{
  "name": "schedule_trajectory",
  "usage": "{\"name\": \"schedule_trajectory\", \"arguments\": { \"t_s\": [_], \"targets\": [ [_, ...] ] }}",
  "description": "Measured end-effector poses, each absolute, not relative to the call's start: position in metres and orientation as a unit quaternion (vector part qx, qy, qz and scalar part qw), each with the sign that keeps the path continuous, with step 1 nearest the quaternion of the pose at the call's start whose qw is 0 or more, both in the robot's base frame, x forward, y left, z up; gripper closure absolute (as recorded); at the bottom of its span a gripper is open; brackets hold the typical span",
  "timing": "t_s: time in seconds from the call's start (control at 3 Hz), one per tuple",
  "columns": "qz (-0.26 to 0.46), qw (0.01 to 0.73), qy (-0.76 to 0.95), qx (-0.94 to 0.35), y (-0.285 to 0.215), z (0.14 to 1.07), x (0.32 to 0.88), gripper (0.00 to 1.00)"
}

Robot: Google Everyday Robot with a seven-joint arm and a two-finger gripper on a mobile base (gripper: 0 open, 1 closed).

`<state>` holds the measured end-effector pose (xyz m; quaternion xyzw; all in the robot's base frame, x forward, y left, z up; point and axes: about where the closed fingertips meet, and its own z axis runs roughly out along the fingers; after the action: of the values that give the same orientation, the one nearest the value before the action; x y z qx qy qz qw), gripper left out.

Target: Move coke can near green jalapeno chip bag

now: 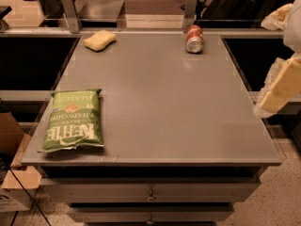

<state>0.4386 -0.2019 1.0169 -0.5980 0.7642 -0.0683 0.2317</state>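
Cut off at the right edge, the gripper hangs beside the tabletop, tilted down-left, spread or pressed together I cannot tell, while the coke can lies on its side at the far edge, well apart from the green jalapeno chip bag at near left.
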Motion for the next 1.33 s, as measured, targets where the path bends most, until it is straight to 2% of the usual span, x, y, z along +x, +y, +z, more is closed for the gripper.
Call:
{"name": "schedule_trajectory", "arguments": {
  "t_s": [0.33,0.67,1.0,1.33],
  "targets": [
    [-0.052,0.283,0.761,-0.582,-0.202,1.016,0.461,0.00],
    [-0.040,0.345,0.758,-0.552,-0.206,1.021,0.508,0.00],
    [-0.031,0.370,0.763,-0.530,-0.213,1.024,0.566,0.00],
    [-0.031,0.370,0.763,-0.530,-0.213,1.024,0.566,0.00]
  ]
}}
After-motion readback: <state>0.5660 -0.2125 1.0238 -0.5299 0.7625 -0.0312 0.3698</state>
